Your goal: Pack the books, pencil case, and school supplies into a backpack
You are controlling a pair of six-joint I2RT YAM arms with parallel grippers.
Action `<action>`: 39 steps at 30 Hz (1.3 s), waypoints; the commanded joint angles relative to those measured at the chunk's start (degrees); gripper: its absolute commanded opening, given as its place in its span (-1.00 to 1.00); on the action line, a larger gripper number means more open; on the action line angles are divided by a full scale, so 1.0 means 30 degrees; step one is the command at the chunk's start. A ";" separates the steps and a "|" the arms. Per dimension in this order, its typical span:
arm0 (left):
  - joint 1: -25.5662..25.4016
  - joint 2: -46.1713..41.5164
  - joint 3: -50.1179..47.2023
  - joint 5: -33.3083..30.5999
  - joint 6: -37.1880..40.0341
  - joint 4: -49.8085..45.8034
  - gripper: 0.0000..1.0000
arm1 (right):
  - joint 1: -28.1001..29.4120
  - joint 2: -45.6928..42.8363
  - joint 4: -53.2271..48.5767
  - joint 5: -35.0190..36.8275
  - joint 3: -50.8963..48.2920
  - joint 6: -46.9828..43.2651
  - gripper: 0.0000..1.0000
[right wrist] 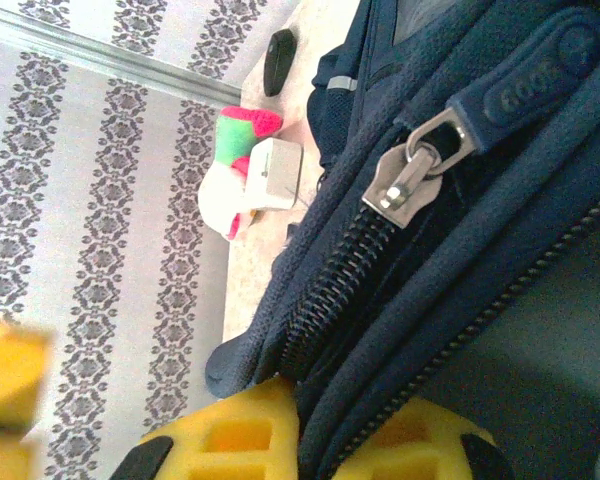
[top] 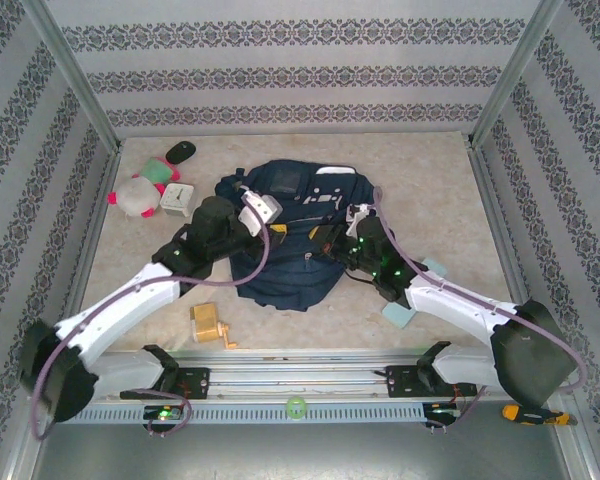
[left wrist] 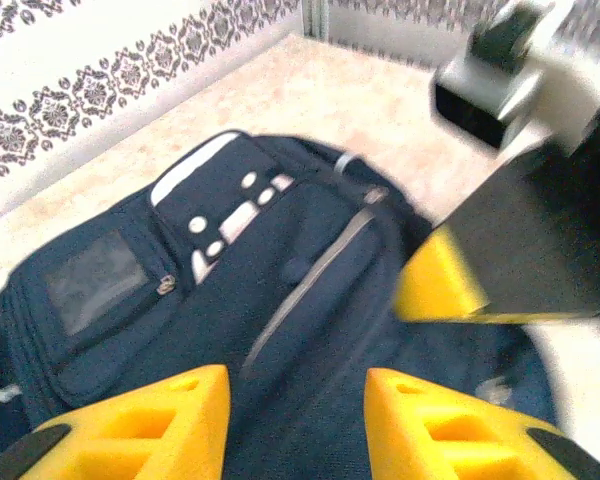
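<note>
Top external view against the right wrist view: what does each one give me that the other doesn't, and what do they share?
Top external: the yellow-orange pencil sharpener near the left arm's base, and the pale blue pencil case partly under the right arm. Right wrist: the metal zip slider close up, and the right tool pinching a seam of the backpack. Shared: the backpack, the plush toy and the white clock.
</note>
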 commanded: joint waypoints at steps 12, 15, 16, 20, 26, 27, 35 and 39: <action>-0.5375 0.1340 0.1149 -0.6574 -1.2976 -0.5270 -0.17 | 0.1657 -0.0141 0.1407 0.4250 0.0983 -0.0577 -1.00; -0.5675 0.2291 0.1406 -0.7039 -1.3977 -0.5206 -0.18 | 0.1689 -0.0225 0.1388 0.4336 0.0960 -0.0601 -1.00; -0.5738 0.2643 0.1463 -0.7099 -1.4123 -0.5099 -0.17 | 0.1699 -0.0245 0.1387 0.4330 0.0960 -0.0608 -1.00; -0.5853 0.3559 0.1637 -0.6835 -1.4470 -0.4029 -0.17 | 0.1750 -0.0285 0.1387 0.4319 0.0930 -0.0609 -1.00; -0.6072 0.4803 0.2167 -0.6535 -1.4707 -0.3460 -0.15 | 0.1752 -0.0260 0.1391 0.4134 0.0960 -0.0553 -1.00; -0.6073 0.4964 0.2144 -0.6593 -1.4844 -0.3350 -0.14 | 0.1754 -0.0249 0.1387 0.4082 0.0989 -0.0532 -1.00; -0.6219 0.5884 0.2999 -0.6492 -1.5759 -0.3152 -0.16 | 0.1876 -0.0262 0.1313 0.4260 0.0989 -0.0207 -1.00; -0.6365 0.5506 0.2827 -0.6003 -1.6100 -0.2615 0.02 | 0.1890 -0.0319 0.1276 0.4512 0.0847 0.0016 -1.00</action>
